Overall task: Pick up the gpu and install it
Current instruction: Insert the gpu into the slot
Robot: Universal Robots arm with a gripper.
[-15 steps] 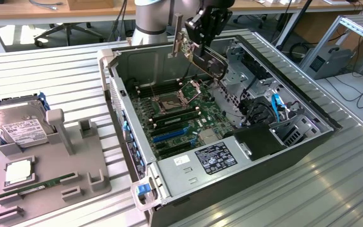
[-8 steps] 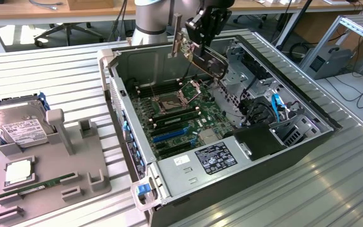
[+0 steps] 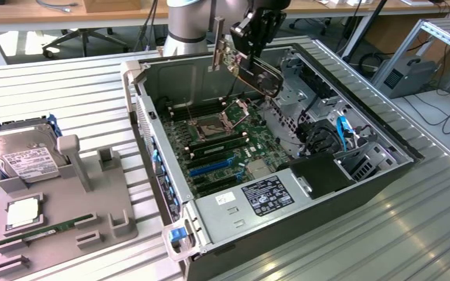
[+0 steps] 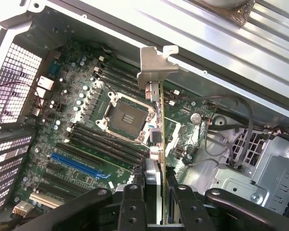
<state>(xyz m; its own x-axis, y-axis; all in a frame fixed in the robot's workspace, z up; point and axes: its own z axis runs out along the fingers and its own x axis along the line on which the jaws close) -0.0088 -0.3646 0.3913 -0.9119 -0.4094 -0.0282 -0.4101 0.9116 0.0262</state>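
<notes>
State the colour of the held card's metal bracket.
The card's bracket is silver; wrist view best.

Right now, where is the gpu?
In the exterior view, the gpu is clamped in the gripper over the far end of the open computer case, above the motherboard. It is near the CPU socket.

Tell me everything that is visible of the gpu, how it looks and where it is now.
The gpu is a flat rectangular card with a black shroud face, a thin green circuit board and a silver metal bracket at one end. The pincer is shut on it and holds it tilted in the air above the motherboard of the open computer case. In the wrist view it shows edge-on, the bracket farthest from the pincer. It is not seated in any slot.
</notes>
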